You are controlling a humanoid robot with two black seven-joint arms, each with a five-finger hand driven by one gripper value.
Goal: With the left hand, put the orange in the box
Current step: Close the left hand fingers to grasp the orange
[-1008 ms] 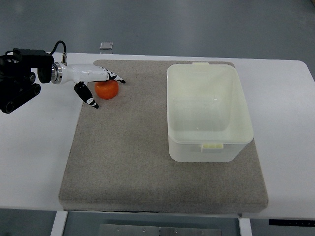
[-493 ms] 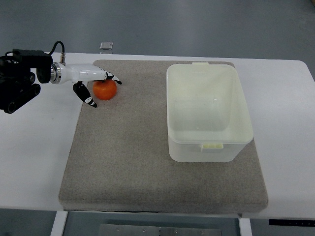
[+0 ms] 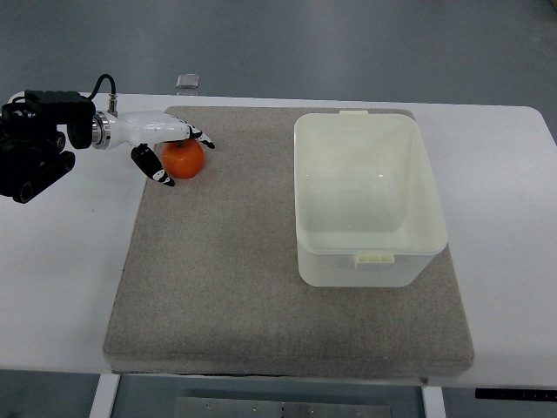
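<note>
Left hand in from the left edge, at the far-left corner of the mat. Fingers spread and curved loosely around the orange: upper ones reach over its far side, the thumb sits on its near-left side. Tips look to be at or just off the peel; can't tell if there is real contact. No closed grasp visible, orange sits on the mat.

Orange: far-left part of the mat, well apart from the box, which is to its right.

Box: pale, translucent, rectangular, no lid, upright on the right half of the mat. Long side runs near–far. Small tab on the far rim, latch tab on the near rim. Inside shows only its own bottom and walls.

Mat: grey-brown, lies flat on the white tabletop, covers most of the middle.

Small clear object at the far tabletop edge, just beyond the mat; too small to identify.
</note>
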